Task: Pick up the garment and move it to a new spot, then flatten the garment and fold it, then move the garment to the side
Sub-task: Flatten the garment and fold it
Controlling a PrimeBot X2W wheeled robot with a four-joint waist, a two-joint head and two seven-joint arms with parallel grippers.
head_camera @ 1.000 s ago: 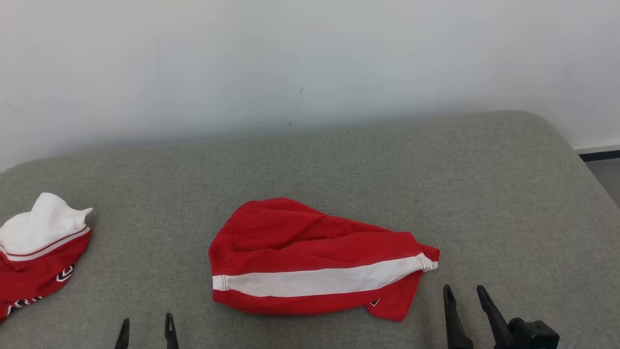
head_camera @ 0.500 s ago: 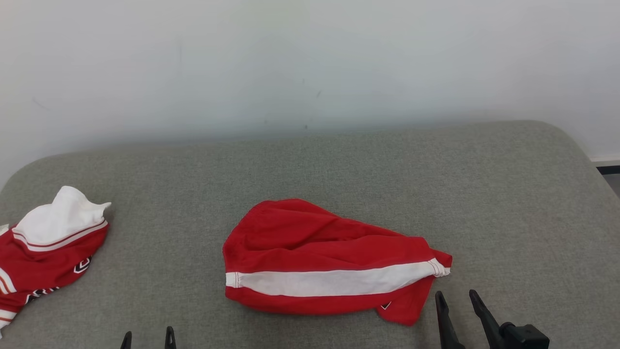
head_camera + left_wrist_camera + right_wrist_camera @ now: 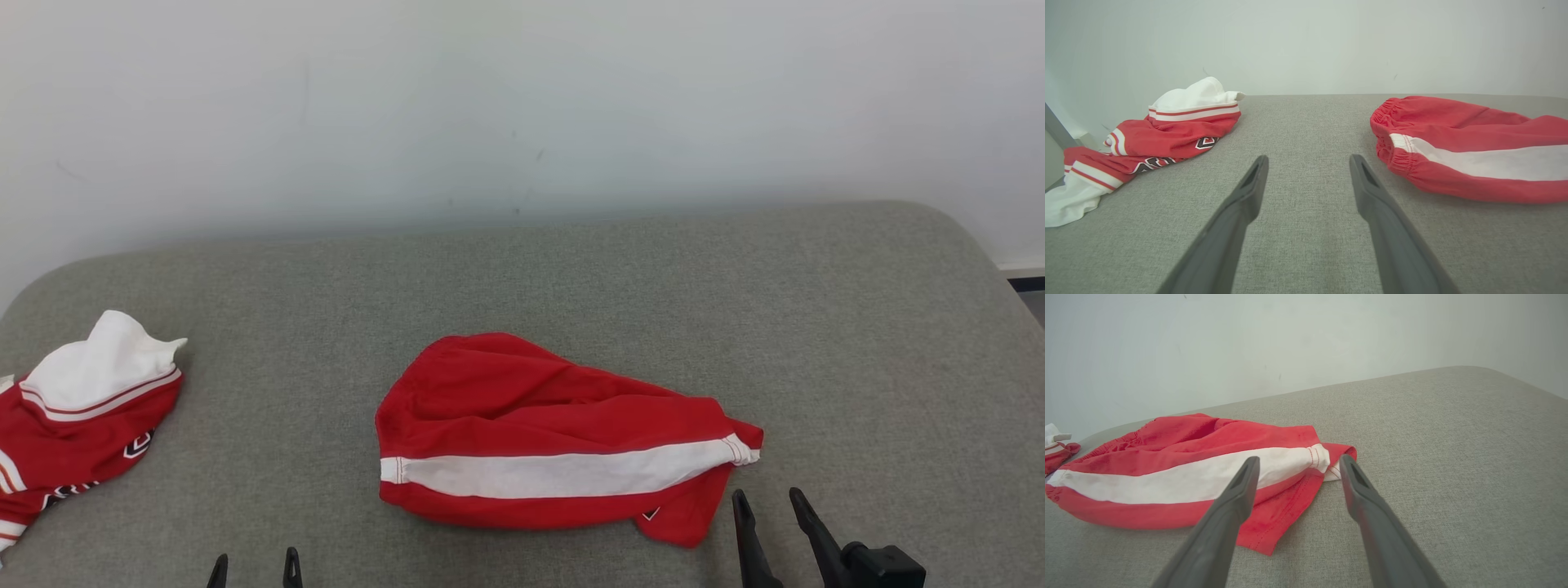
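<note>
Staying spread and empty, left fingers (image 3: pixel 1246 196) and right fingers (image 3: pixel 1240 490) flank unmoved red shorts (image 3: pixel 555 425).

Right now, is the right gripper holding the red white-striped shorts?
No, the right gripper stands open and empty beside the red white-striped shorts.

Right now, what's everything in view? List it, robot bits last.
red fabric shorts with a white side stripe: one, red and white, crumpled, middle of the pad towards its near edge.
red and white printed jersey: one, red and white with dark lettering, bunched at the pad's left end, apart from the shorts.
grey woven fabric pad: one, grey, under both garments.
plain off-white wall: one, off-white, behind the pad.
left pincer: one, dark, open and empty, lower left over bare pad.
right pincer: one, dark, open and empty, lower right by the shorts' right-hand end.
</note>
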